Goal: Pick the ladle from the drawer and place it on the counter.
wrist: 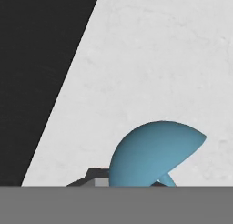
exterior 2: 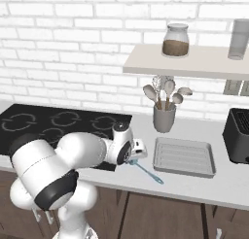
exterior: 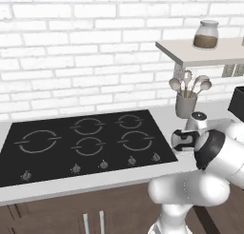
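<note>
**A:** Left base view, what've you got?

**B:** I see the arm folded low at the counter [exterior: 114, 178] front, wrist near the cooktop [exterior: 86, 142] right edge. Can't make out the fingers from here. Counts: one jar [exterior: 206, 34] on the wall shelf [exterior: 200, 52], one utensil crock [exterior: 186, 104] w/ approx four spoons. Cooktop has five burner rings, five knobs.

**A:** Right base view?

**B:** Better. The blue ladle [exterior 2: 146, 171] lies on the counter, handle running out toward the baking tray [exterior 2: 184, 158], bowl end tucked under the gripper [exterior 2: 133, 158]. It's just beside the cooktop corner, near the tray but apart from it. I judge the pick is at the grasp; what's left is closing the fingers, if that hasn't happened, and lifting. Counts: one ladle, one tray, one jar, one grey canister [exterior 2: 239, 39], one toaster [exterior 2: 238, 135].

**A:** Hand view, are the fingers closed on it?

**B:** Can't tell. I see the ladle's bowl [wrist: 154, 155] dome-up right at the bottom, pale counter behind, cooktop at left. Finger tips are mostly hidden by the bowl, so whether they hold the ladle or stand apart, no idea.
</note>
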